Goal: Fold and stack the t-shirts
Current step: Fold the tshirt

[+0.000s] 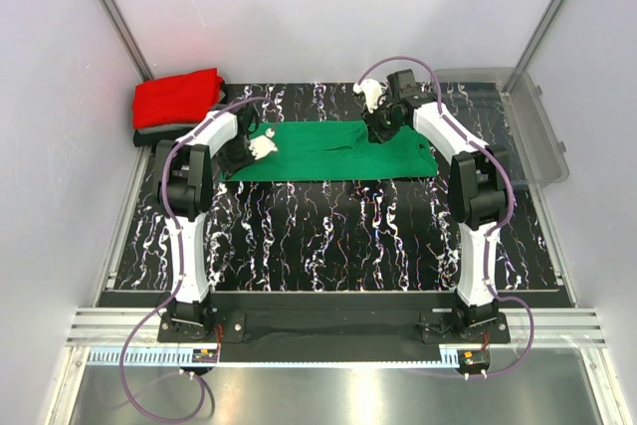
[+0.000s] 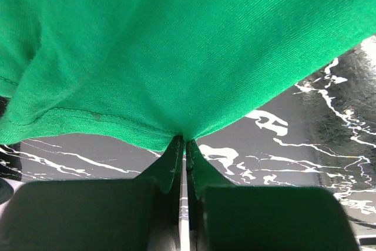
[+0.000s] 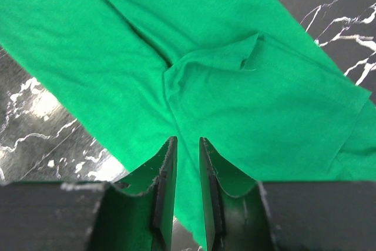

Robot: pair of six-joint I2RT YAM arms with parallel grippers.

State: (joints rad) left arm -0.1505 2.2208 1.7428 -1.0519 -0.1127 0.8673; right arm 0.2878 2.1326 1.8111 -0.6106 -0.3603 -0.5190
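A bright green t-shirt (image 1: 333, 152) lies folded into a long flat strip across the back of the black marbled table (image 1: 328, 231). My left gripper (image 1: 261, 146) sits at the strip's left end. In the left wrist view its jaws (image 2: 183, 140) are shut on the hem of the green cloth (image 2: 176, 45), which rises from the tabletop there. My right gripper (image 1: 378, 128) is at the strip's far edge, right of centre. Its fingers (image 3: 186, 139) stand a narrow gap apart with nothing caught between them. A folded red t-shirt (image 1: 177, 97) rests on dark shirts (image 1: 149, 136) at the back left.
A clear plastic bin (image 1: 523, 126) stands at the back right, reaching over the table's right edge. White walls close in the back and both sides. Both arm bases are bolted at the near edge.
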